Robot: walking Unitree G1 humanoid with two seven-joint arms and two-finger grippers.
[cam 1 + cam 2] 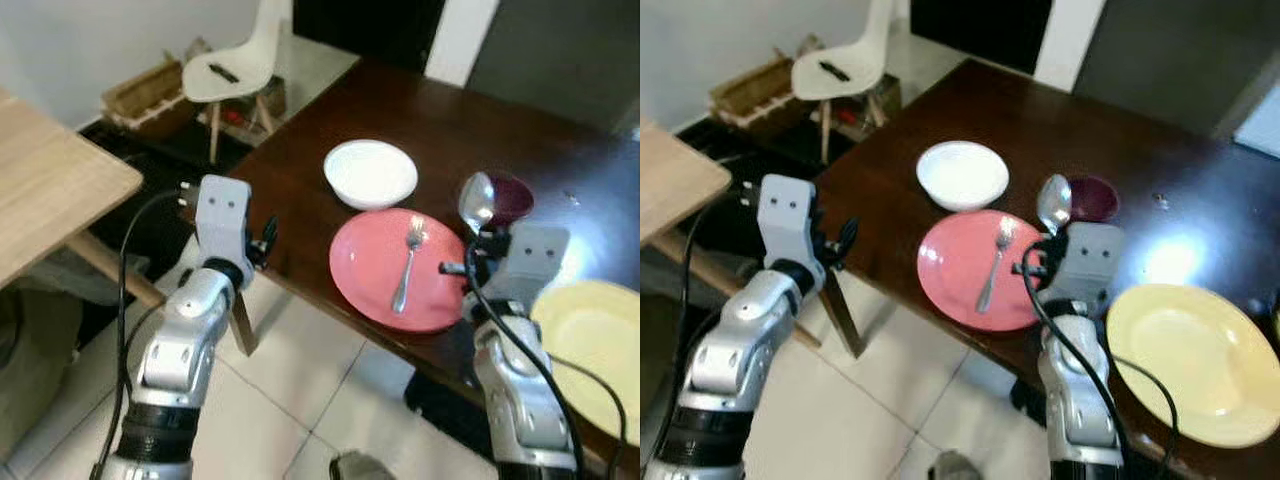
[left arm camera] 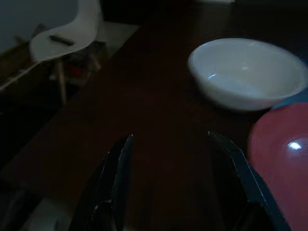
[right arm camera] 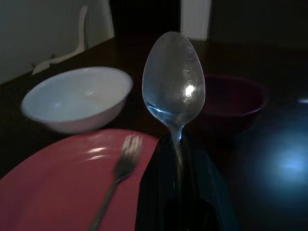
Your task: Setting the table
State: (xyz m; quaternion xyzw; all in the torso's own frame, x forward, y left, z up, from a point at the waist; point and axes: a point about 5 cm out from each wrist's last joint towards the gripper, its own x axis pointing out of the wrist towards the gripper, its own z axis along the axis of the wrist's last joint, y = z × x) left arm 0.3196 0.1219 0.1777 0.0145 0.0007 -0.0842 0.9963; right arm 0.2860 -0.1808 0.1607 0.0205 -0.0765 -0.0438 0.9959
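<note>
Dark wood table [image 1: 420, 120] lies before us. Our right gripper [image 3: 175, 159] is clamped on a spoon [image 3: 174, 82], bowl end up, beside the pink plate [image 1: 370, 265] at the table's near edge. A fork [image 1: 408, 262] lies on that plate. Beyond stand a white bowl [image 1: 371, 173] and a maroon bowl [image 1: 510, 198]; a yellow plate [image 1: 1190, 360] sits to the right. Our left gripper [image 2: 171, 159] hovers wide open over the table's left edge. A white chair [image 1: 235, 65] stands behind.
</note>
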